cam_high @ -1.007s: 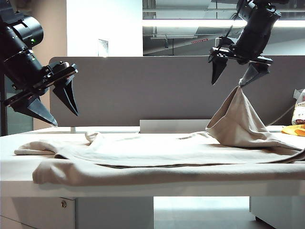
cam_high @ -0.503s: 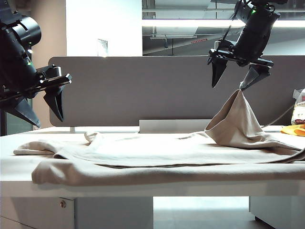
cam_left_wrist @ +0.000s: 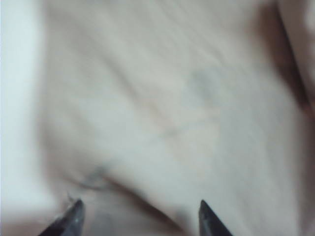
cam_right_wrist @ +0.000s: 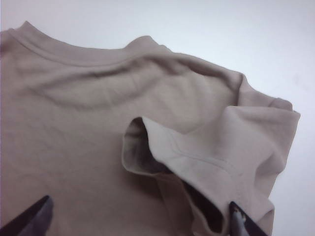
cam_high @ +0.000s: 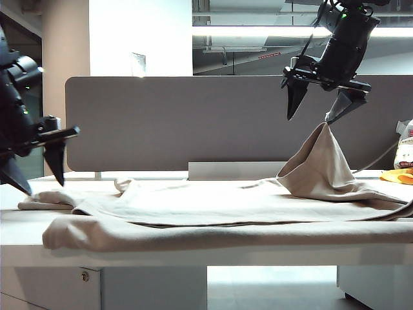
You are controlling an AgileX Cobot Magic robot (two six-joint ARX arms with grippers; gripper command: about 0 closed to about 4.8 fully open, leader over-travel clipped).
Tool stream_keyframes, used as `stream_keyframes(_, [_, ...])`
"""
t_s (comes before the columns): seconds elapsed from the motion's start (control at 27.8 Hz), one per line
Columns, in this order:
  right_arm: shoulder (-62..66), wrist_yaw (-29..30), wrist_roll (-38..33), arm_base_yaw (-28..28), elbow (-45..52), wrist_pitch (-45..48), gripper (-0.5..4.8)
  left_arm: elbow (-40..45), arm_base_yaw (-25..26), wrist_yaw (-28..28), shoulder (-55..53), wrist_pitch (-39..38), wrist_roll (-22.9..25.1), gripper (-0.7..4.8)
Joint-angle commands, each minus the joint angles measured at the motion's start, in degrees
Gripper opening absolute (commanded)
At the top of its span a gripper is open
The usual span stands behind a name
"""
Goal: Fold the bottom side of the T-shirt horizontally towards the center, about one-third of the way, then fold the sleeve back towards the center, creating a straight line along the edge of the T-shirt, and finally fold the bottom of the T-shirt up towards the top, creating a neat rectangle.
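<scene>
Right gripper (cam_high: pixel 321 107) jaws spread, a peak of the T-shirt (cam_high: pixel 213 210) snagged on one fingertip; left gripper (cam_high: pixel 35 171), jaws apart and empty, we judge nearer the sleeve lying just beneath it on the table (cam_high: pixel 193 255).

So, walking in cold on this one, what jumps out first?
A peak of the beige T-shirt stands tented on the right, its tip caught on one finger of the wide-open right hand. The rest lies flat across the white table. At the far left, the open left hand hovers over a sleeve.
</scene>
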State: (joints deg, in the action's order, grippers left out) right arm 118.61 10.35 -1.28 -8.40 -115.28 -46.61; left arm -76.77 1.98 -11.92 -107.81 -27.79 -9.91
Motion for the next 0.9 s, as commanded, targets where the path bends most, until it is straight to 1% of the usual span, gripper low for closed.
stream_keyframes(0.04, [-0.3,0.3,-0.2,-0.1,-0.2,0.2,4.79,-2.2,1.7,-0.2,0.2,0.3,-0.1,3.05])
stream_keyframes(0.32, [-0.3,0.3,-0.2,-0.1,-0.2,0.5,4.79,-7.6,1.9,-0.3,-1.0,-2.5,1.6,3.09])
stream_keyframes(0.54, [-0.3,0.3,-0.2,-0.1,-0.2,0.2,4.79,-13.1,2.0,0.7,-5.2,-7.5,2.4,3.09])
stream_keyframes(0.76, [-0.3,1.3,-0.2,-0.1,-0.2,-0.2,4.79,-13.8,2.1,1.9,-7.4,-8.4,2.4,3.09])
stream_keyframes(0.9, [-0.3,1.4,-0.2,-0.1,-0.2,0.1,4.79,-13.8,2.5,1.5,-8.3,-8.8,2.1,3.09])
